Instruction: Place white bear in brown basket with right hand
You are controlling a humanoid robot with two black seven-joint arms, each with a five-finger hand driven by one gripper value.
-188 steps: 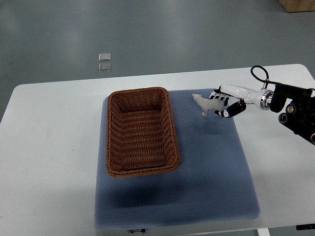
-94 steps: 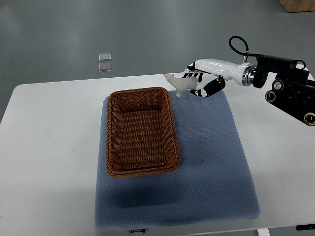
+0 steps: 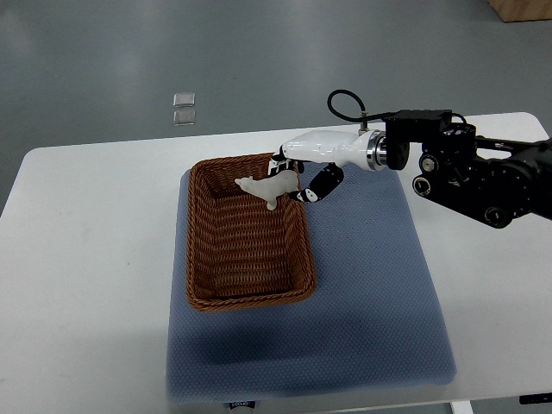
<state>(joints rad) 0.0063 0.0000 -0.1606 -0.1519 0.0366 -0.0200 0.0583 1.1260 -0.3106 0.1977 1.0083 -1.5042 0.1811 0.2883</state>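
Over the far right corner of the brown basket [image 3: 247,233], the right hand [image 3: 297,177] has its fingers [image 3: 316,186] curled around the rear of the white bear [image 3: 267,186], so the toy sticks out to the left, past the fingertips and over the basket's open interior. Gripping it by the tail end looks deliberate: the bulk of the bear clears the rim [image 3: 299,211] while the hand itself sits roughly above the rim rather than deep inside the wicker. The bear appears to hang in the air above the woven floor, head end pointing left, not resting on anything (height above the floor is hard to judge from this steep view).

The right arm [image 3: 466,168] reaches in from the right edge, its white forearm shell stretched leftward across the far part of the blue mat [image 3: 371,293]. No left arm shows anywhere in view.

The basket lies on the left half of the mat, long side running near to far, and its inside holds nothing. The mat in turn lies on the white worktop [image 3: 86,259], giving a soft base under the basket. My judgement: the carry is nearly done, and what remains is to lower a little and loosen the fingers so the bear drops within the walls rather than catching the rim.
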